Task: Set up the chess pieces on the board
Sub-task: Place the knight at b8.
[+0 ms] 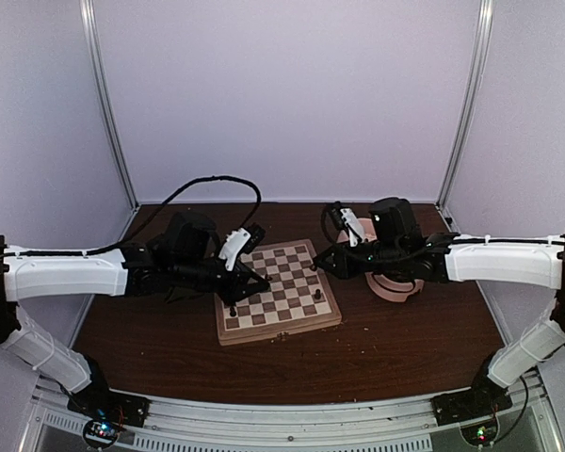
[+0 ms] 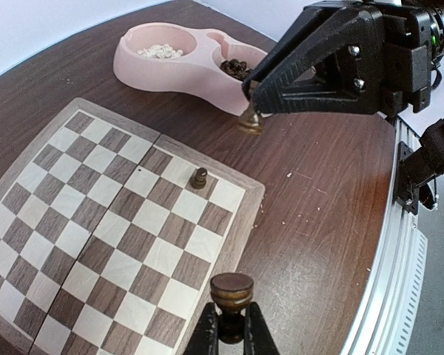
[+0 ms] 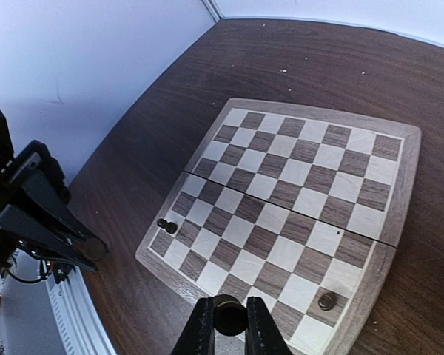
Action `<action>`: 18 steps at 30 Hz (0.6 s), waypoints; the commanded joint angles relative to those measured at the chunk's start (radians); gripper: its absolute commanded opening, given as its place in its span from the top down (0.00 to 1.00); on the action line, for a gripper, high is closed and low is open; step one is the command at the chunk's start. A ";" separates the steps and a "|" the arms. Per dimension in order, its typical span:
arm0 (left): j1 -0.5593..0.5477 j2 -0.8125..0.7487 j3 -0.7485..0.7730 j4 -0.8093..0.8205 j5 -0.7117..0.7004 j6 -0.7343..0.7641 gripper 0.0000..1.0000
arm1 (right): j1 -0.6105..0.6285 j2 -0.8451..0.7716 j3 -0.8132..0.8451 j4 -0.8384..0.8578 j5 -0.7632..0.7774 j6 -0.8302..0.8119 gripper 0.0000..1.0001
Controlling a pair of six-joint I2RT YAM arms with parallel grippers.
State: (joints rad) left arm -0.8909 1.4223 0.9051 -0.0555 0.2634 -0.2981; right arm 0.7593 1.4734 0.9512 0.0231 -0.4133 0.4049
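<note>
Chess pieces point(image 2: 231, 290) are held one per arm, upright for setting down: left fingers point(image 2: 206, 334) clamped on a dark one over the board point(image 2: 96, 222), right fingers point(image 3: 200, 329) clamped on another off its right edge. A couple stand on its near rows. Beyond its right edge, the pink double bowl point(image 2: 170, 74) holds the rest beneath the right arm point(image 1: 499, 264).

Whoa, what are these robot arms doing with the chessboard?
They're setting up chess. The left pincer grips a brown piece over the board. The right pincer holds a second piece over the table beside the pink bowl. A third piece already stands on the board.
</note>
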 commanded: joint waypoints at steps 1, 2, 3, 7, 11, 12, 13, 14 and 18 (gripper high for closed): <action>0.006 -0.094 0.004 -0.111 -0.055 -0.045 0.99 | 0.023 -0.080 -0.005 -0.051 0.142 -0.101 0.99; 0.006 -0.123 -0.001 -0.130 -0.064 -0.054 0.99 | 0.023 -0.089 -0.003 -0.045 0.159 -0.113 0.99; 0.006 -0.138 -0.011 -0.144 -0.078 -0.062 0.99 | 0.023 -0.094 0.002 -0.047 0.168 -0.127 0.99; 0.006 -0.248 -0.082 -0.122 -0.133 -0.106 0.99 | 0.023 -0.124 0.009 -0.047 0.253 -0.156 0.99; 0.006 -0.288 -0.099 -0.116 -0.156 -0.115 0.98 | 0.023 -0.174 -0.026 -0.027 0.294 -0.168 0.97; 0.006 -0.287 -0.089 -0.129 -0.162 -0.113 0.98 | 0.023 -0.181 -0.027 -0.039 0.303 -0.173 0.96; 0.006 -0.285 -0.076 -0.141 -0.164 -0.112 0.98 | 0.023 -0.186 -0.020 -0.056 0.315 -0.178 0.95; 0.006 -0.282 -0.067 -0.151 -0.163 -0.111 0.98 | 0.023 -0.189 -0.012 -0.081 0.328 -0.182 0.95; 0.006 -0.288 -0.069 -0.145 -0.163 -0.155 0.98 | 0.023 -0.218 0.001 -0.171 0.396 -0.171 0.96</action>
State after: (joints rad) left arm -0.8909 1.1419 0.8177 -0.2115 0.1219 -0.4068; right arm 0.7788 1.2930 0.9382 -0.0578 -0.1143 0.2420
